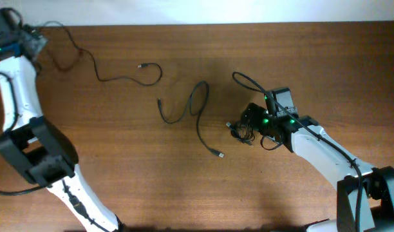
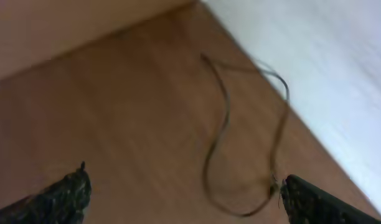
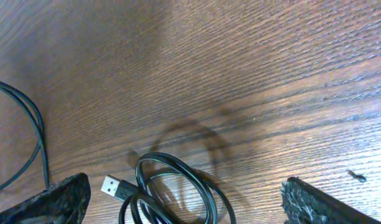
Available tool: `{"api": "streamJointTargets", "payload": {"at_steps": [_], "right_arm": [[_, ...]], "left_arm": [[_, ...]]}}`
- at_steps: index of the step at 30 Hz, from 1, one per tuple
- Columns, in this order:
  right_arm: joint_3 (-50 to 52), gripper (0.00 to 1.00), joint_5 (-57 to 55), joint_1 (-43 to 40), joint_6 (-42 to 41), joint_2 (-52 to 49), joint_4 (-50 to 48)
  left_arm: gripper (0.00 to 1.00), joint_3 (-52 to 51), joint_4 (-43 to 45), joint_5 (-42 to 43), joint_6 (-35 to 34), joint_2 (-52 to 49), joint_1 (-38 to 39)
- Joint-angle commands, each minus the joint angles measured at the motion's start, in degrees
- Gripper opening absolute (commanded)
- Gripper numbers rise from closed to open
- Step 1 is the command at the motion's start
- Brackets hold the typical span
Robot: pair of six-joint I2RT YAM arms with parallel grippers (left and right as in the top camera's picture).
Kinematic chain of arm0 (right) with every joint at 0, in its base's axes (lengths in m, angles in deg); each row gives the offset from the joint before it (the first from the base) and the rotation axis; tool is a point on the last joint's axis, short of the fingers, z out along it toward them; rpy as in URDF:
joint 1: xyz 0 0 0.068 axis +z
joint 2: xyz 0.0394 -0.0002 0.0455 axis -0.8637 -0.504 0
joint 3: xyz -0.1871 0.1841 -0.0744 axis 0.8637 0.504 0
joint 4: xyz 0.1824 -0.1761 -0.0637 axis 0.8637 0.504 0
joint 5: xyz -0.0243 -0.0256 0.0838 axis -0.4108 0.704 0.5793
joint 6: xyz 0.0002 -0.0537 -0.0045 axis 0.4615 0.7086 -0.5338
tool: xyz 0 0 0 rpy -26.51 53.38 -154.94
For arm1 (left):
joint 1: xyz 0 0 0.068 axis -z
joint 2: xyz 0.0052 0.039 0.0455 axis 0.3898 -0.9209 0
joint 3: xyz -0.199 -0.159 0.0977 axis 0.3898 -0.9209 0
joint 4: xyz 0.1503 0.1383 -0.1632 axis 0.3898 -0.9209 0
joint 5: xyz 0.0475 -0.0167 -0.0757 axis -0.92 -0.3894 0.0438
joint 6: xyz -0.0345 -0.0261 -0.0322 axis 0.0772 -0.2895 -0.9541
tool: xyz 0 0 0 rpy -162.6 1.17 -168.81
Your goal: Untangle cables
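Note:
Thin black cables lie apart on the wooden table. One cable (image 1: 113, 76) runs from the far left corner to a plug near the back middle. A second cable (image 1: 196, 106) loops across the middle and ends in a plug at the front. A small coiled bundle (image 1: 241, 131) lies just left of my right gripper (image 1: 252, 119). In the right wrist view the open, empty right gripper (image 3: 184, 199) hangs over this coil (image 3: 178, 183), whose USB plug (image 3: 112, 186) points left. My left gripper (image 2: 184, 193) is open and empty above a cable loop (image 2: 218, 134) at the far left corner.
The table's back edge and a white surface (image 2: 327, 68) run right beside the left cable loop. Another black loop (image 1: 248, 82) lies by the right arm's wrist. The left arm's base (image 1: 36, 158) stands at the front left, the right arm's base (image 1: 371, 193) at the front right.

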Motion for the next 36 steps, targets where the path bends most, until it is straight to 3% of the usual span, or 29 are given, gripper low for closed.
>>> {"api": "streamJointTargets", "payload": {"at_steps": [1,4,6,8,9,12,20,25,36], "right_arm": [[-0.4,0.99,0.2,0.0,0.2,-0.2,-0.4],[-0.4,0.99,0.2,0.0,0.2,-0.2,-0.4],[-0.4,0.99,0.2,0.0,0.2,-0.2,-0.4],[-0.4,0.98,0.2,0.0,0.2,-0.2,-0.4],[-0.4,0.98,0.4,0.0,0.2,-0.2,-0.4],[-0.4,0.99,0.4,0.0,0.2,-0.2,-0.4],[-0.4,0.98,0.4,0.0,0.2,-0.2,-0.4],[-0.4,0.99,0.3,0.0,0.2,-0.2,-0.4],[-0.4,0.99,0.3,0.0,0.2,-0.2,-0.4]], "left_arm": [[0.99,0.3,-4.0,5.9,1.7,1.6,-2.4],[0.99,0.3,-9.0,25.9,1.7,1.5,-1.9],[0.99,0.3,-11.4,28.9,1.7,1.5,-0.1],[0.99,0.2,-14.4,28.8,5.0,1.5,2.6],[0.99,-1.0,-16.1,24.7,7.5,1.5,5.7],[0.99,-5.9,-15.9,15.8,6.9,1.5,10.2],[0.98,-20.7,-1.9,15.4,4.2,1.4,14.8],[0.91,-22.6,3.8,18.1,-7.9,1.4,17.3],[0.86,-22.6,6.1,14.4,-8.3,-1.8,20.5]]}}
